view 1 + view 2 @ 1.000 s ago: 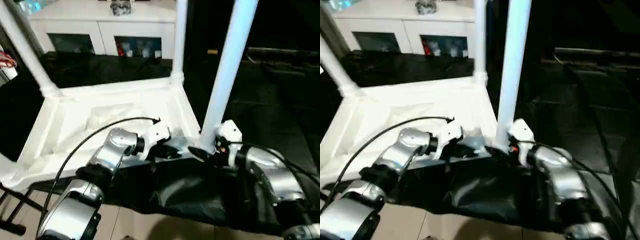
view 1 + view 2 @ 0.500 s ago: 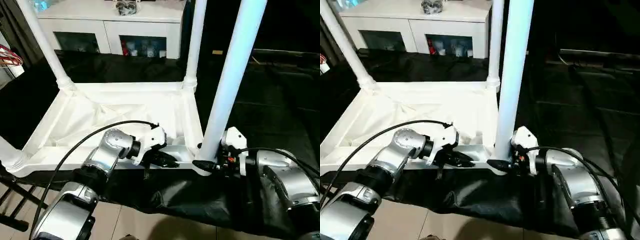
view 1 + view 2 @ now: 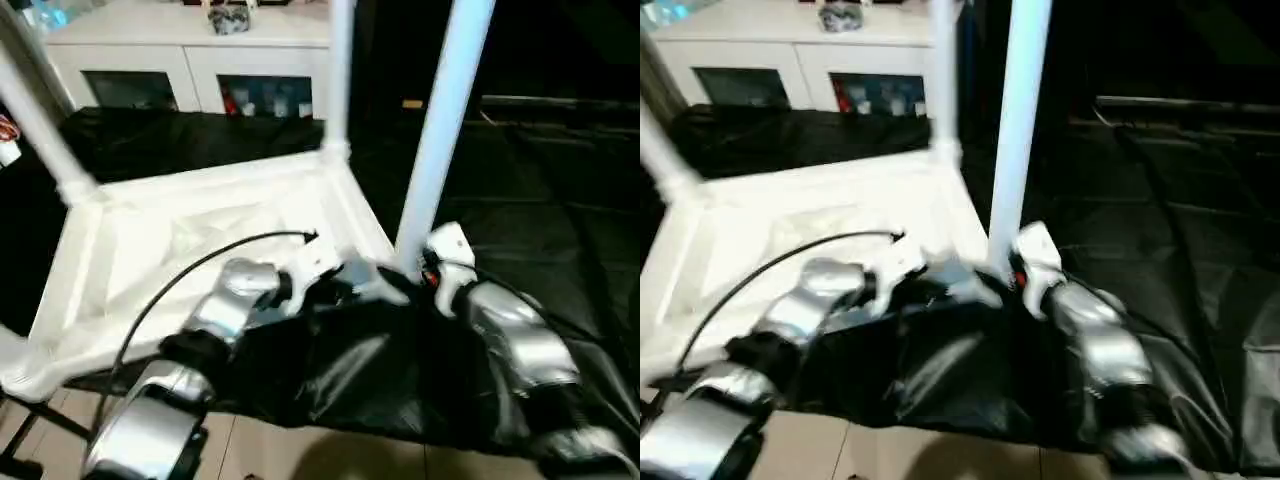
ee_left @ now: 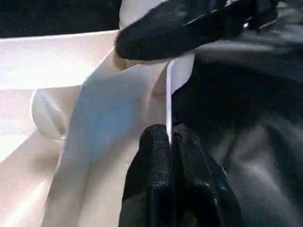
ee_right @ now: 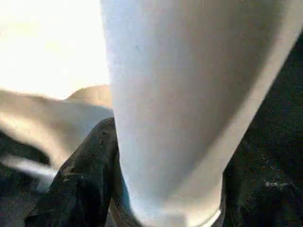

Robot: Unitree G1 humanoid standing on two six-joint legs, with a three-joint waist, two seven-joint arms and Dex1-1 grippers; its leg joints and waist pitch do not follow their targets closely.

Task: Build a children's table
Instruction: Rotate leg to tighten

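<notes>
You are looking down over two silver forearms at the children's table (image 3: 215,225), a white plastic table lying upside down on a black cloth (image 3: 340,375), its raised rim facing up like a shallow tray. Nothing loose can be made out inside that tray, though the head views are blurred. Legs stand up from its corner sockets: the near right leg (image 3: 440,130) is closest to you, the far right leg (image 3: 338,75) rises behind it, and the far left leg (image 3: 35,120) leans at the left edge.

Your left gripper (image 4: 171,142) is pinched shut on the thin near rim of the tabletop; in the left wrist view its two black fingers (image 4: 154,175) meet on the upright white edge. Your right gripper (image 5: 165,189) is clasped around the base of the near right leg, one black finger (image 5: 83,182) on each side of the white tube, pressed against it, just above its corner socket.

Behind the table stands a white cabinet (image 3: 190,45) with two dark shelf openings. The right opening (image 3: 268,98) holds small red and pale items, too blurred to name. On the cabinet's top sits a small dark object (image 3: 228,18), also too blurred to name.
</notes>
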